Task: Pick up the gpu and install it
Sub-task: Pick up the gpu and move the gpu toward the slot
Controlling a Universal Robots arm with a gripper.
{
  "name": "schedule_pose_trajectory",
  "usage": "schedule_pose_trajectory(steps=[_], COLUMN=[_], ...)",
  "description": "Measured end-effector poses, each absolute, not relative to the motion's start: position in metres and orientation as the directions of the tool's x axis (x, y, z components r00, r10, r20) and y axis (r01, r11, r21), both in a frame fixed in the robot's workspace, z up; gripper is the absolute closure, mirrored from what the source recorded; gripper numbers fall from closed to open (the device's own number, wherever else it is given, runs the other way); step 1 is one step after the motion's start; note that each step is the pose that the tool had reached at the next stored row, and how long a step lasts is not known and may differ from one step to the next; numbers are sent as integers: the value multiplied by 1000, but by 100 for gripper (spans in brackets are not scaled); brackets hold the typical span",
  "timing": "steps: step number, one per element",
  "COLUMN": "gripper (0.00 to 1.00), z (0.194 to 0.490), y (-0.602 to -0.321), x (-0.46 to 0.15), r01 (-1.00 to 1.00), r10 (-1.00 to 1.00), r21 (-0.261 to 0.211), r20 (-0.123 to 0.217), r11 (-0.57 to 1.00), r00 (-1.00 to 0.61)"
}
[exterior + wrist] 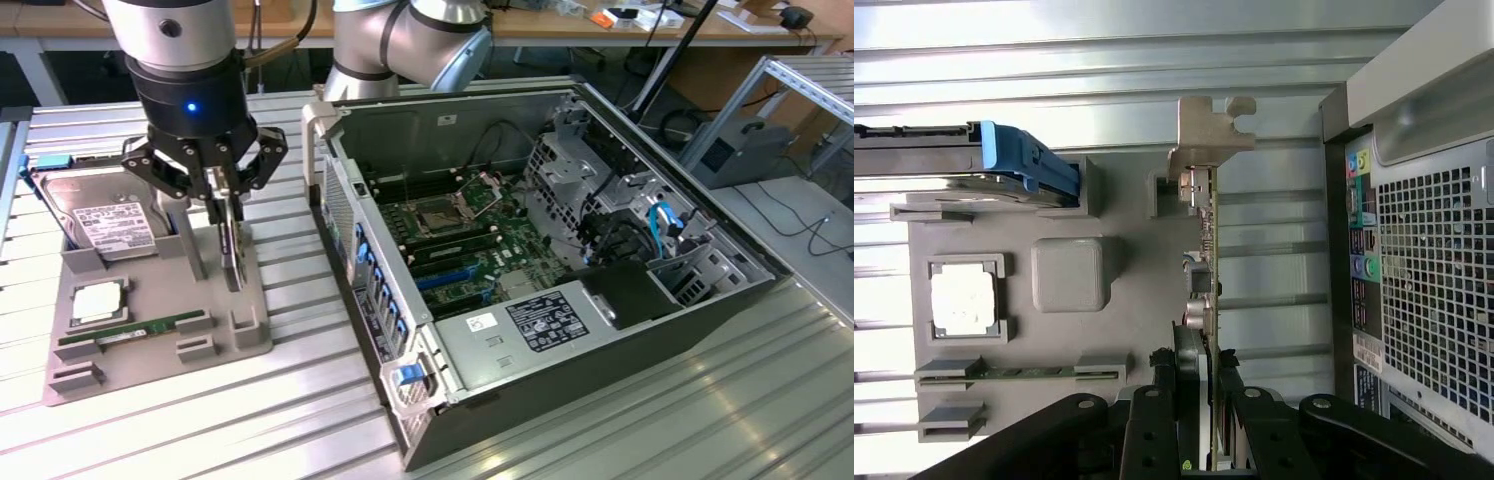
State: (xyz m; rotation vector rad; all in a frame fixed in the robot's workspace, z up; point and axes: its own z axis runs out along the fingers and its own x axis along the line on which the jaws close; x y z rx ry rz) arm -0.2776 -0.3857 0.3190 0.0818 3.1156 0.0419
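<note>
The thin, dark gpu (235,255) with its silver end bracket hangs on edge above the grey plastic holder tray (160,300), beside the open black computer case (641,370). We see the black linked gripper (224,215) with its jaws closed on the card's upper edge. We judge the narrow pinch risky: a tilt could let the card slip.

end effector (1206,420) tight on upright gpu (1208,240) above gray holder (1144,310)
</note>
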Motion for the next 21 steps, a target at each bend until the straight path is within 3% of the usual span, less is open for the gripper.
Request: schedule_pose_trajectory(steps=[21], gripper=[73], z=[326], y=[-386], x=[-278], r01=[52], r10=[53], r21=[28], r20=[-24], r11=[998], r00=[-998])
